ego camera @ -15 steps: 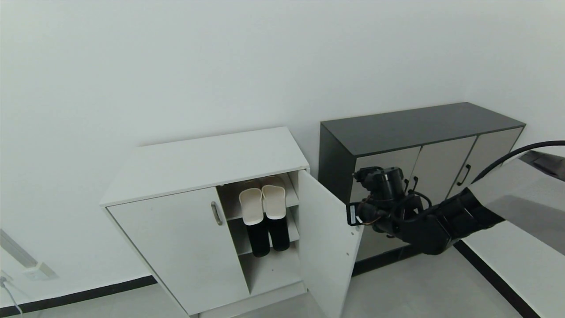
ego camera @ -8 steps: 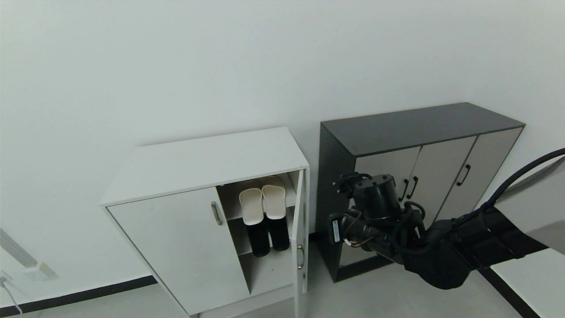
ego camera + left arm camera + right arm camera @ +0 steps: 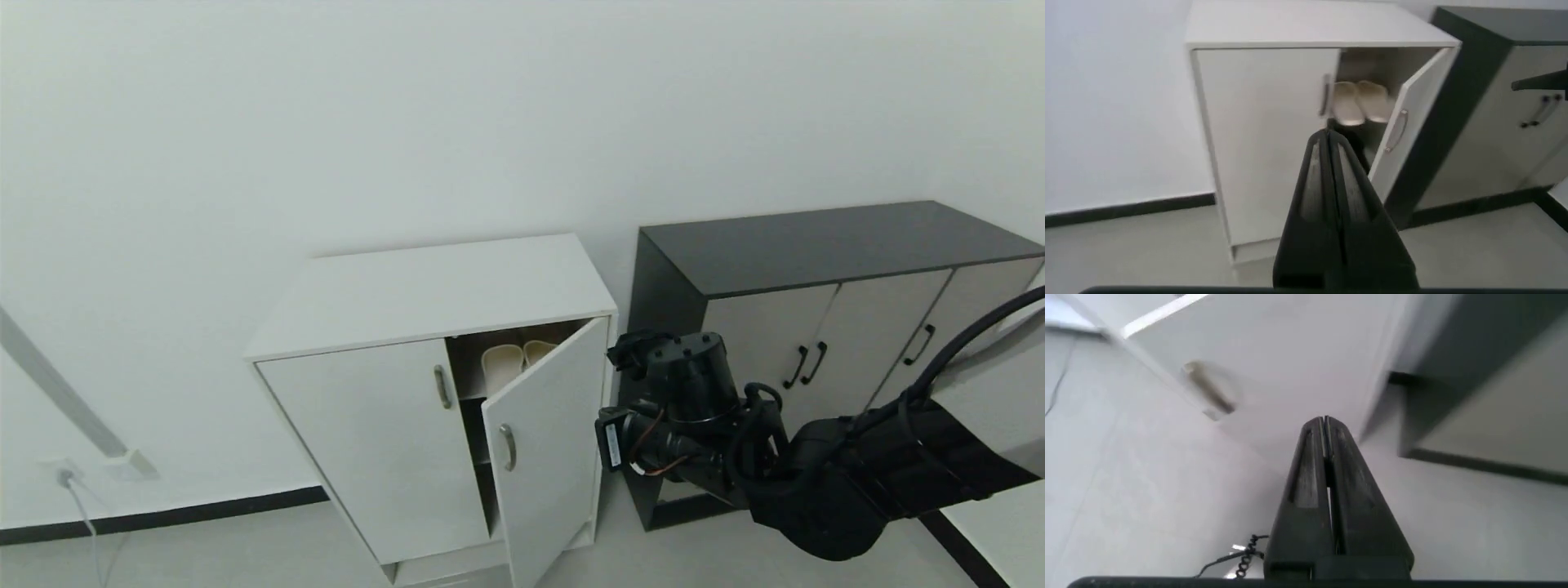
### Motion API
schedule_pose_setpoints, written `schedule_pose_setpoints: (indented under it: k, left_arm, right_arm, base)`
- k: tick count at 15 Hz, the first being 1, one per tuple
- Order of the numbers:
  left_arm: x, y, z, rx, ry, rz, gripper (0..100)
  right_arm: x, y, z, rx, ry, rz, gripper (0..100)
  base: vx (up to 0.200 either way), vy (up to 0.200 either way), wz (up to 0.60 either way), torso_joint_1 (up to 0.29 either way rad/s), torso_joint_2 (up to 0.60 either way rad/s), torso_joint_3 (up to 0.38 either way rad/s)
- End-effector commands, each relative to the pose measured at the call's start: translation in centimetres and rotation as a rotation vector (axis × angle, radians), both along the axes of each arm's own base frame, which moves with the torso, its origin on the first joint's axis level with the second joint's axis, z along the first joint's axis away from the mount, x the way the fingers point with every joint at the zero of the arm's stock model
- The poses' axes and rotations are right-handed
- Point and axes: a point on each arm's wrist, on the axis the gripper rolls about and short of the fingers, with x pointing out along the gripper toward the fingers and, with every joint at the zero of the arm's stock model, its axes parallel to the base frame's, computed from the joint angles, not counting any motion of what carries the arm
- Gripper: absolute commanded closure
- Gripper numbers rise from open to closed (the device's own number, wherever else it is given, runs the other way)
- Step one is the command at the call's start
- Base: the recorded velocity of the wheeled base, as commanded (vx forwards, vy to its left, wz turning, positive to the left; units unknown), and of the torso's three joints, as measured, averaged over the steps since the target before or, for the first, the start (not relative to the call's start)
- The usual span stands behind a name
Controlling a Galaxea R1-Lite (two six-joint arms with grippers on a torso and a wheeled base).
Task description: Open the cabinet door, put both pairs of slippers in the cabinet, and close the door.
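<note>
Against the white wall stands the cabinet (image 3: 433,290), its left door (image 3: 384,449) shut and its right door (image 3: 549,433) ajar, swung partway out over the floor (image 3: 245,555) with the handle (image 3: 508,447) near its free edge. Through the gap, a cream pair of slippers (image 3: 514,359) lies side by side on the upper shelf inside. The right arm (image 3: 735,441) is low down, between the ajar door and the dark cabinet (image 3: 816,241) next to it. The right gripper (image 3: 1325,423) has its fingers pressed together, with the tips near the door's outer face; whether they touch it cannot be told. The left gripper (image 3: 1328,135), fingers also pressed together, is held in front of the cabinet, well apart from it, pointing toward the gap.
</note>
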Motion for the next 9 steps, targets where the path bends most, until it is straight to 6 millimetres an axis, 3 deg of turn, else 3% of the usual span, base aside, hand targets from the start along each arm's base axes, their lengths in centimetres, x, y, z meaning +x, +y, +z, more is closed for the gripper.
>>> schedule_pose_setpoints:
  k: [1,2,6,9]
  left_arm:
    - [0.0,0.0,0.0,-0.001,0.0,-0.001,100]
    - [0.0,0.0,0.0,-0.001,0.0,0.001,100]
    - [0.0,0.0,0.0,-0.001,0.0,-0.001,100]
    - [0.0,0.0,0.0,0.001,0.0,-0.001,100]
  right_arm:
    - [-0.1,-0.1,0.0,0.003,0.002,0.007,100]
    - [-0.2,-0.1,-0.1,0.006,0.008,0.021,100]
    - [-1.1,-1.1,-1.3,0.048,-0.025,0.141,100]
    - [-2.3,-2.9,-2.8,0.081,-0.059,0.243,100]
  base:
    - [0.0,0.0,0.6,0.007,0.0,-0.002]
    - [0.0,0.0,0.6,-0.007,0.0,0.007]
    - [0.0,0.0,0.0,0.0,0.0,0.0]
    - [0.0,0.0,0.0,0.0,0.0,0.0]
